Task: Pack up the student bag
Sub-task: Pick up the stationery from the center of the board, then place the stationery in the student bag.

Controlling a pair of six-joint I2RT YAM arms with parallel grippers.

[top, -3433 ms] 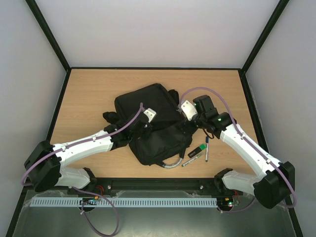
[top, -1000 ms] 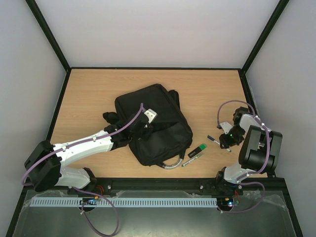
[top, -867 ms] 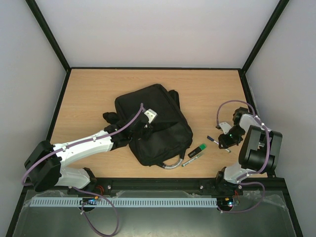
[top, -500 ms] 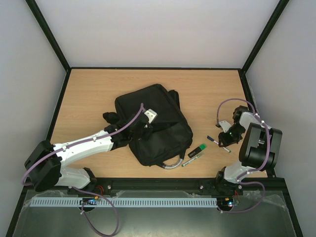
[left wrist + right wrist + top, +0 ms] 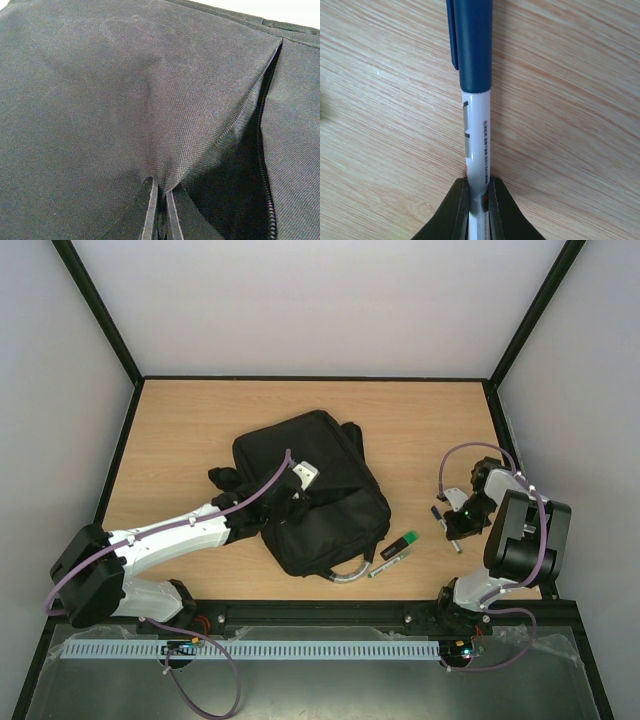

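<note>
Looking from above, we see the student bag [image 5: 300, 480] lying flat near the middle of the wooden table [image 5: 200, 420], with its grey loop handle [image 5: 345, 573] at the near edge. The left gripper [image 5: 159, 212] rests on the bag's top, and its fingers are nearly together, pinching a fold of the black fabric just beside the open zip [image 5: 265, 165]. On the right side of the table, well apart from the bag, the right gripper [image 5: 479, 197] is closed narrowly on the white barrel of a blue-capped pen [image 5: 476, 100], which lies on the wood. Between bag and right arm lie a green marker [image 5: 400, 543] and, just beside it, a second pen [image 5: 385, 564].
</note>
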